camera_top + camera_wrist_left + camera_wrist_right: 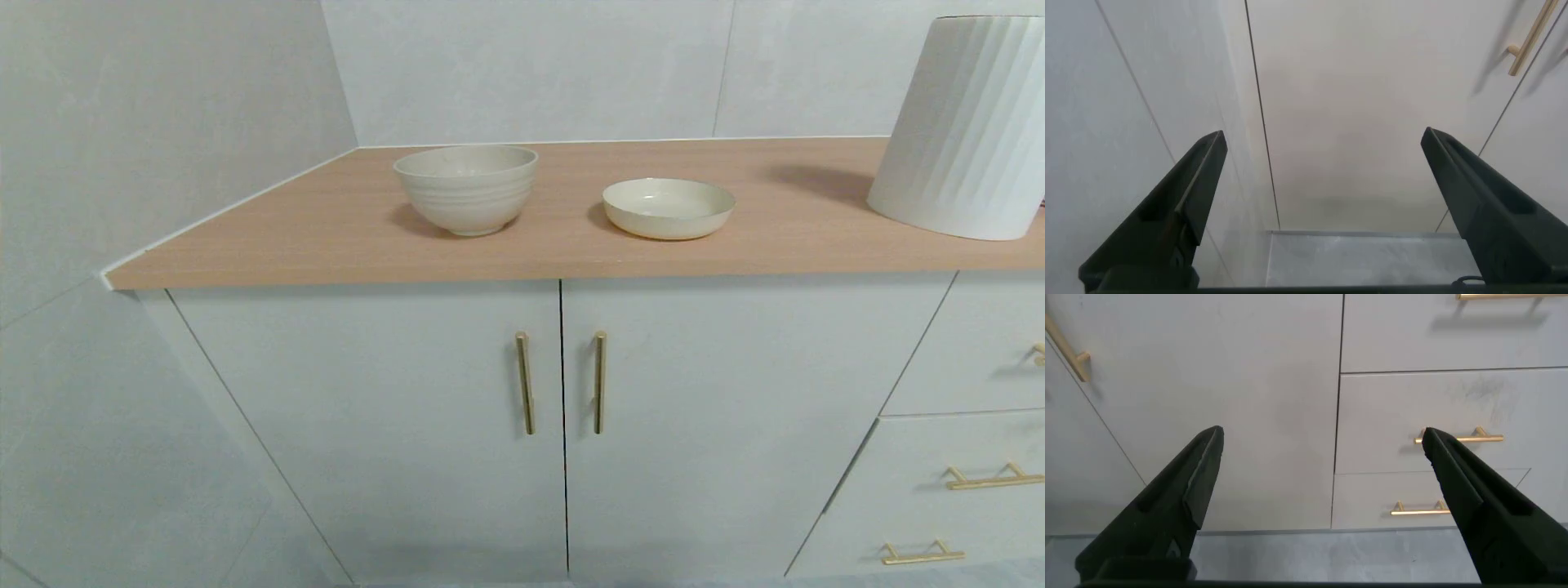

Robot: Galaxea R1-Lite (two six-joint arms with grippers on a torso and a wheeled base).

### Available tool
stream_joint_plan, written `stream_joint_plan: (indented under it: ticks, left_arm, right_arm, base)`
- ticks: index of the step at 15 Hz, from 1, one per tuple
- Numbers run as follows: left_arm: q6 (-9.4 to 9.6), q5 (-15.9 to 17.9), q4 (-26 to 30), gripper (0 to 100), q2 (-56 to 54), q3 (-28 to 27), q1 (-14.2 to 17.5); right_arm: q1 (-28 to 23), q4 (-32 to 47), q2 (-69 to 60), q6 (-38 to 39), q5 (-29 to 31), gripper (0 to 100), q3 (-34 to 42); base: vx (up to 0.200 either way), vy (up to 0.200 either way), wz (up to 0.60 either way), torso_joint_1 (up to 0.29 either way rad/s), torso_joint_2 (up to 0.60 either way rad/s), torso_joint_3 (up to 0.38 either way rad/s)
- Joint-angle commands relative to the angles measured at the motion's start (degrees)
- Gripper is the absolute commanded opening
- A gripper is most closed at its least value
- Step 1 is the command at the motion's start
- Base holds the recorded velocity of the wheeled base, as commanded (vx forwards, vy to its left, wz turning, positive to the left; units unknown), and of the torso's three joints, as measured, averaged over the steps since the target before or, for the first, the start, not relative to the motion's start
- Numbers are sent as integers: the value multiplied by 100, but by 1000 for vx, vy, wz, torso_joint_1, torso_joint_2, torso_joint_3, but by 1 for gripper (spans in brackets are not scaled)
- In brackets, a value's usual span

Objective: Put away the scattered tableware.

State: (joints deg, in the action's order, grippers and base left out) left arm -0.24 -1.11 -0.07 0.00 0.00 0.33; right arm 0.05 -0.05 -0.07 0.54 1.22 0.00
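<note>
Left pincer [1323,133] and right pincer [1323,432] both gape wide, empty, low before the cabinet doors [375,425]. Up on the table [326,245], the deep bowl [466,188] stands at 9 o'clock of the shallow dish [669,207], apart. Probably best to open a door by its handle [525,382] first, then grip each rim squarely.

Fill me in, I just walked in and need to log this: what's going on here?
Nothing is being handled yet. A deep bowl and a shallow dish sit apart on the wooden counter, with a tall white ribbed container further along. The cabinet doors beneath are shut. The left gripper and the right gripper are both open and empty, facing the cabinet fronts low down.
</note>
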Motion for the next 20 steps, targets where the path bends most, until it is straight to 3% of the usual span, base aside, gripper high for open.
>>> stream_joint_plan:
  ticks: [1,15,17,20]
  left_arm:
    - [-2,-3,-1,100,0,0,2]
    - [-2,-3,-1,100,0,0,2]
    - [-2,-3,-1,100,0,0,2]
    - [-2,-3,-1,100,0,0,2]
  right_arm:
    - [4,-4,7,-1,1,100,0]
    - [4,-13,7,-247,1,100,-9]
    - [57,58,517,-177,-139,100,-1090]
    - [101,49,2451,-177,-790,100,-1679]
  base:
    - [0,0,0,0,0,0]
    - [0,0,0,0,0,0]
    - [0,0,0,0,0,0]
    - [0,0,0,0,0,0]
